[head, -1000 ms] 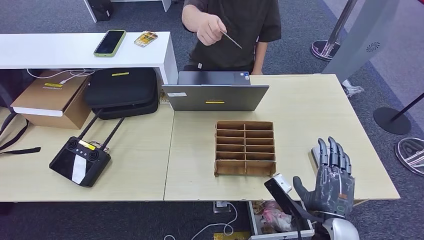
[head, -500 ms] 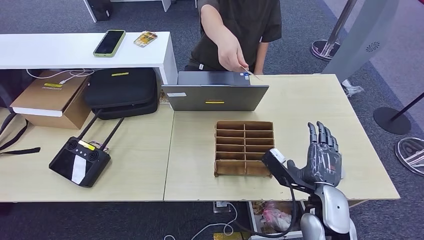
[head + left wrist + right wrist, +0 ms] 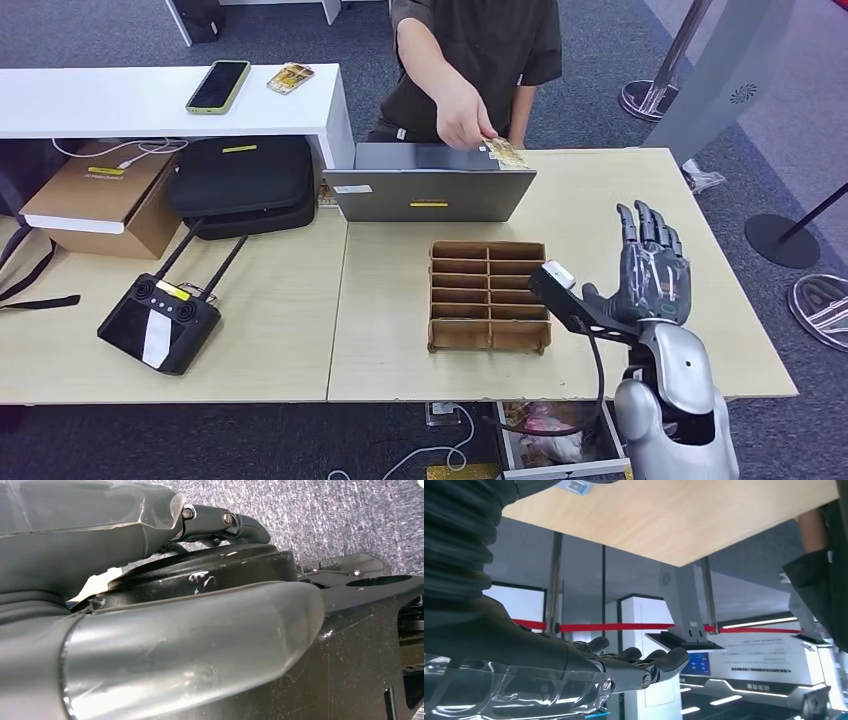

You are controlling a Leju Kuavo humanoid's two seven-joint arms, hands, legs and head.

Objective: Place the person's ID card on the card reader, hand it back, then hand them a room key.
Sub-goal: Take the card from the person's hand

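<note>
**Right hand raised with fingers spread; ID card held by the person over the laptop**

The right hand [image 3: 655,280] is seen in the head view raised above the right part of the light wooden table [image 3: 620,210], with the fingers extended and apart. Nothing is held in it. In the right wrist view, the same fingers [image 3: 644,667] are seen stretched out and spread.

The ID card [image 3: 505,152] is pinched in the person's hand [image 3: 462,120] at the far edge of the table, just above the back of the grey laptop [image 3: 430,195]. The card is well apart from the right hand.

A brown divided tray [image 3: 489,296] lies on the table between the laptop and the right hand, just beside the thumb side of that hand.

The left hand [image 3: 150,605] is seen close up in the left wrist view against dark body parts and grey carpet; whether its fingers are spread or closed cannot be told.

A black controller [image 3: 160,322] rests on the left part of the table.
</note>
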